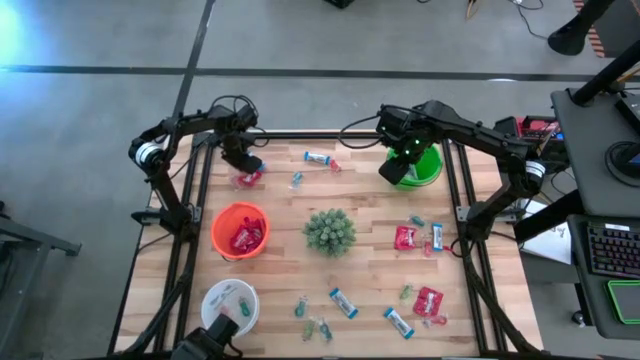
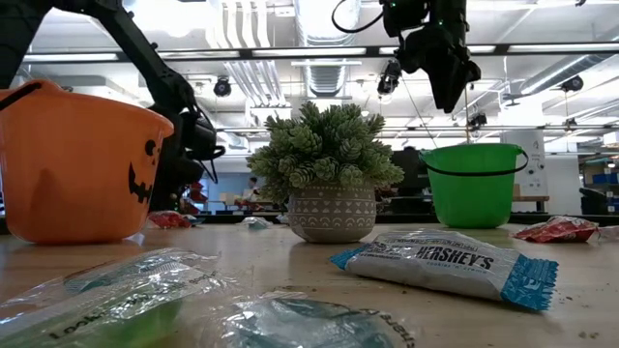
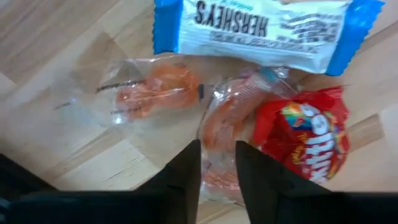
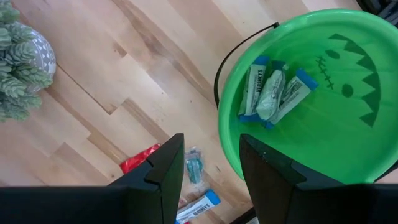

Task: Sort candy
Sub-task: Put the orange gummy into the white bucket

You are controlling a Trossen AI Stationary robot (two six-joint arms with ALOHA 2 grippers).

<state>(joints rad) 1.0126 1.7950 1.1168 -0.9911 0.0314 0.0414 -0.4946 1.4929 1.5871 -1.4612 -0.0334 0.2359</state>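
Note:
My left gripper point(image 3: 217, 177) points down at the table's far left, over a small heap of candy point(image 1: 248, 178). The heap holds two clear-wrapped orange sweets point(image 3: 155, 93), a red packet point(image 3: 305, 137) and a blue-and-white bar point(image 3: 267, 25). The gripper is closing on one clear-wrapped orange sweet point(image 3: 227, 118). My right gripper point(image 4: 211, 180) hangs open and empty above the near rim of the green bucket point(image 4: 348, 143). Blue-and-white bars point(image 4: 273, 90) lie in that bucket. My left gripper comes from above with its fingers pointing down. It is closing its two fingers on the end of the clear-wrapped orange sweet point(image 3: 219, 155). The sweet lies flat on the table, against the red packet and under the bar's edge.
An orange bucket point(image 1: 222, 222) with red packets stands near left, with a white bowl point(image 1: 213, 300) at the near edge. A potted spiky plant point(image 1: 330, 232) stands in the middle. Loose candy lies at the near edge point(image 1: 345, 303), at the right point(image 1: 405, 237) and at the far middle point(image 1: 318, 158).

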